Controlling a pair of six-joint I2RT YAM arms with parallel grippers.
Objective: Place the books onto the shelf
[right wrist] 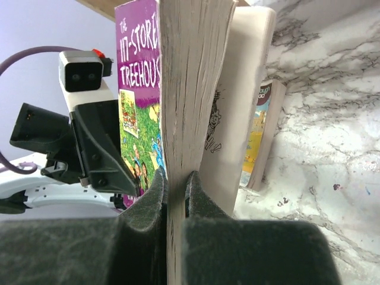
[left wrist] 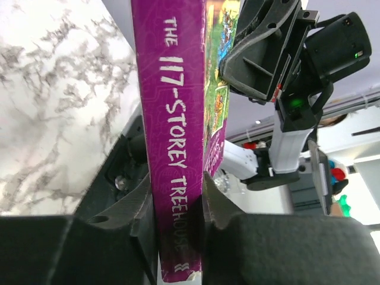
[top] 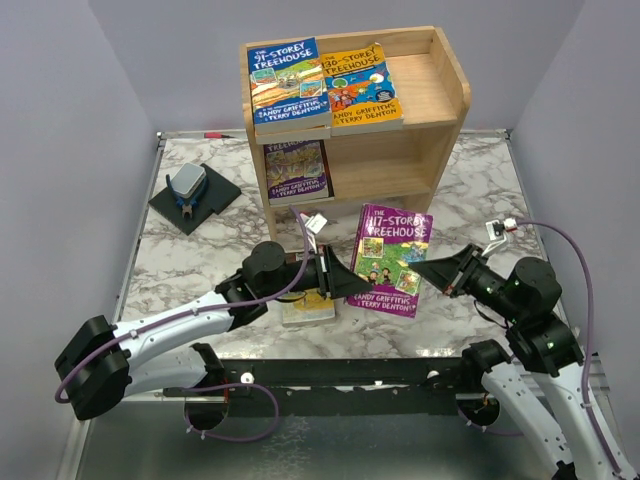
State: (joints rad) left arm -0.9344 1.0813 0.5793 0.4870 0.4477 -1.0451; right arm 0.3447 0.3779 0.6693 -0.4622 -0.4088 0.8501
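The purple "117-Storey Treehouse" book (top: 390,255) hangs above the marble table between both arms. My left gripper (top: 340,275) is shut on its spine (left wrist: 169,119), with a finger pressed against each side. My right gripper (top: 425,268) is shut on a wad of pages at the opposite edge (right wrist: 193,71), and the rest of the pages (right wrist: 243,89) splay open beside it. The wooden shelf (top: 440,110) stands behind. A blue book (top: 287,85) and an orange book (top: 362,85) lie on its top, and another book (top: 297,170) leans in its lower tier. One more book (top: 308,308) lies on the table under my left gripper.
A black square pad with a blue-grey tool (top: 193,195) sits at the left of the table, beside the shelf. The right end of the shelf's top (top: 430,75) is bare wood. The table's near edge (top: 330,350) runs just below both grippers.
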